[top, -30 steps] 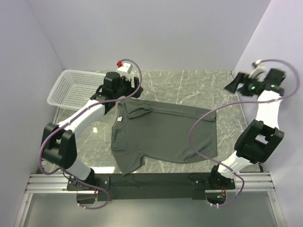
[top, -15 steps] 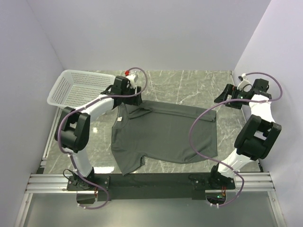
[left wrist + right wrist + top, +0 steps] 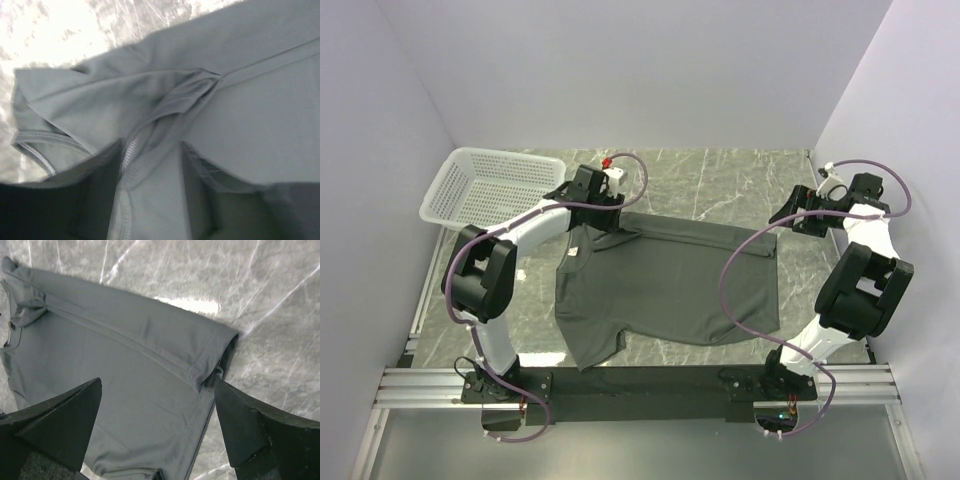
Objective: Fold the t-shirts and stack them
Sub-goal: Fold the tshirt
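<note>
The dark grey-green t-shirt lies spread on the marble table, its far edge folded over and a small white label at its left side. My left gripper is low over the shirt's far left corner. In the left wrist view its jaws stand partly apart with a stitched fold of the shirt between them. My right gripper hovers open just above the far right corner. The right wrist view shows the shirt's folded hem corner near the right finger.
A white mesh basket stands at the far left of the table, beside the left arm. Pale walls close in the table on three sides. The arm bases and a metal rail run along the near edge.
My left gripper has come down low over the shirt's far left corner. My right gripper has swung in from the right wall to the far right corner.
</note>
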Tool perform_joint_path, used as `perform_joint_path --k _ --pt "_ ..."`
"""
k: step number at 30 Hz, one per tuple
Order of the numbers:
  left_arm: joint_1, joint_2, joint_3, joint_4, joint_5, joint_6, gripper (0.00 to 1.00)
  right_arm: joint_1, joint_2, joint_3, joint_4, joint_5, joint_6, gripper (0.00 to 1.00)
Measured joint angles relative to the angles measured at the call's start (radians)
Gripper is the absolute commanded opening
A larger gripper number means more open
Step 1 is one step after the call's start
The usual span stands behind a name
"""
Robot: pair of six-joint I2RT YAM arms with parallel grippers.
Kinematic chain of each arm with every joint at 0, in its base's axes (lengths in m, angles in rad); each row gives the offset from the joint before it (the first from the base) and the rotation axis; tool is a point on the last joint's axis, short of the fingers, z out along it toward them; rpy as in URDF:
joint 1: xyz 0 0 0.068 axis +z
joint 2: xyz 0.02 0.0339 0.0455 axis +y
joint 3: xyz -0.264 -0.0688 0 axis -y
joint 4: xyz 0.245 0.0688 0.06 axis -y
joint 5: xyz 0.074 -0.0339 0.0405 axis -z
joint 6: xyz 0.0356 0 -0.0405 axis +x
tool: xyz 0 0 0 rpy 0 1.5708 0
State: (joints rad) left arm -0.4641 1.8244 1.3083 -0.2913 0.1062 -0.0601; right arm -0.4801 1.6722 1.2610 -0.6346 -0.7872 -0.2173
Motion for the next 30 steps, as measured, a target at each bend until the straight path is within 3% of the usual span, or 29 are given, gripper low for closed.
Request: perform_joint_path --k 2,3,16,30 --pt "-0.011 0.001 0.003 -0.015 -0.007 -0.034 0.34 0.000 -0.003 -0.013 -0.002 0.000 -0.004 0.99" --pt "-0.019 0.001 0.003 -0.016 -0.009 -0.058 0.32 0.000 -0.004 -0.018 -0.001 0.000 -0.005 0.99" --pt "-0.042 0.012 -0.070 0.100 0.002 -0.535 0.39 0.005 -0.010 -0.027 0.003 0.006 -0.005 0.99" --pt "-0.041 0.145 0.023 0.103 -0.060 -0.677 0.36 0.005 -0.017 -0.037 0.006 0.007 -0.005 0.99"
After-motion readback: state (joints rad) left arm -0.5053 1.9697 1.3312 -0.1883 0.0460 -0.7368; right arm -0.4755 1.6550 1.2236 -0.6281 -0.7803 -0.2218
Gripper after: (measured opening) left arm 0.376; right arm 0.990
